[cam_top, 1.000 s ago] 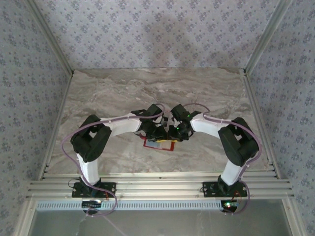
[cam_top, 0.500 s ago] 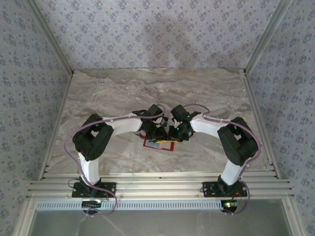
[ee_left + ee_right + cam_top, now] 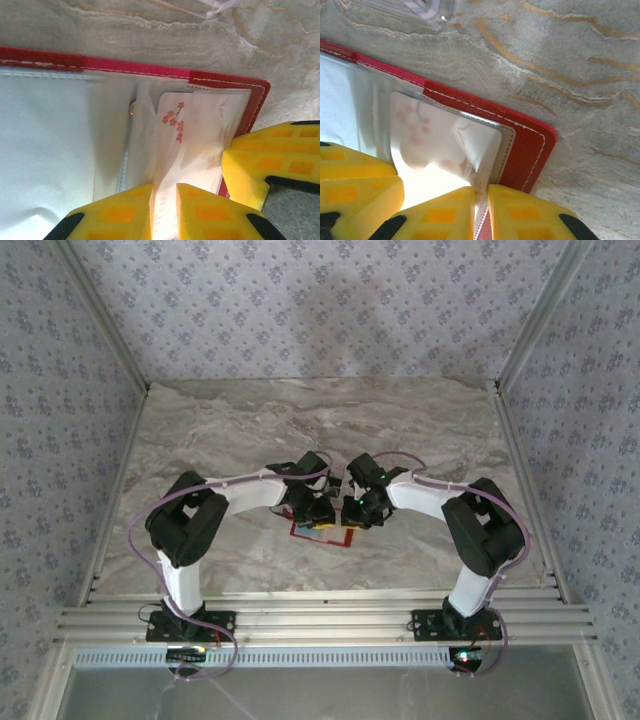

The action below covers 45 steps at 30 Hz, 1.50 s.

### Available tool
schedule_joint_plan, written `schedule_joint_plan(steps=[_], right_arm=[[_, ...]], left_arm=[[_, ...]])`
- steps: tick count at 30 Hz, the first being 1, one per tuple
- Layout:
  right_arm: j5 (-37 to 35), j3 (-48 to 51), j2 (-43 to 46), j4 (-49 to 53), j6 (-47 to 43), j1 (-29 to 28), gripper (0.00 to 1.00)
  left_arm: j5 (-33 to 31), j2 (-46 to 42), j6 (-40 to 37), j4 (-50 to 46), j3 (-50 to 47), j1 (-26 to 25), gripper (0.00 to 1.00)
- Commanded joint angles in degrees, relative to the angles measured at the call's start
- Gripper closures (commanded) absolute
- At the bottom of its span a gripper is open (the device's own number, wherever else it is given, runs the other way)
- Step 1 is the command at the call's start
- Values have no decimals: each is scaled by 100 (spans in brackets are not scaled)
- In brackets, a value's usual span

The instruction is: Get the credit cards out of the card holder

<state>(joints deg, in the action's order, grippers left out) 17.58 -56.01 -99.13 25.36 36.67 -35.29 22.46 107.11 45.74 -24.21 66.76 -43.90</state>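
The card holder (image 3: 340, 538) lies open and flat on the marble table (image 3: 200, 430). It is closer to the near edge than the far edge, about midway between the left and right edges. Both arms fold inward and meet over it.

Left gripper (image 3: 164, 195): the yellow fingers (image 3: 125, 215) are closed to a narrow slot. A thin pale strip is pinched in the slot and runs up into the pale card (image 3: 200, 120), which is printed with pink blossoms. Whether the clear sleeve is caught with it cannot be told.

Right gripper (image 3: 481, 192): the jaws are drawn almost together, pinching the holder's edge beside its red stitched corner (image 3: 525, 145). One of its fingers (image 3: 260, 170) shows in the left wrist view, pressed against the red border.

The pale card (image 3: 445, 145) sits inside the holder's end pocket, under a glossy film. It lies close to the corner the right gripper pins.

A small metal stud (image 3: 132, 107) sits on the inner face beside the pocket (near the fold of the sleeves). The holder's red border (image 3: 135, 67) runs along its far side.

In the top view the left gripper (image 3: 318, 515) and right gripper (image 3: 352, 515) are just beside each other, above the holder.
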Motion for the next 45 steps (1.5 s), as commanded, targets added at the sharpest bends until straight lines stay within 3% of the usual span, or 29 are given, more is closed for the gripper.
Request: schedule_joint_plan(steps=[1, 18, 31, 42, 45], right_arm=[[-101, 143, -150, 197, -18, 13, 83], [-85, 152, -110, 226, -13, 17, 83], [-61, 140, -150, 220, -17, 7, 83], [-74, 152, -125, 249, -14, -3, 83], [-121, 145, -71, 284, -12, -3, 72]], left_arm=[[-115, -227, 22, -84, -64, 48, 80], [110, -78, 122, 160, -164, 83, 75], [871, -32, 445, 1354, -718, 248, 76], [1543, -65, 924, 3127, -1470, 415, 76], [1518, -169, 921, 3184, -1560, 444, 77]])
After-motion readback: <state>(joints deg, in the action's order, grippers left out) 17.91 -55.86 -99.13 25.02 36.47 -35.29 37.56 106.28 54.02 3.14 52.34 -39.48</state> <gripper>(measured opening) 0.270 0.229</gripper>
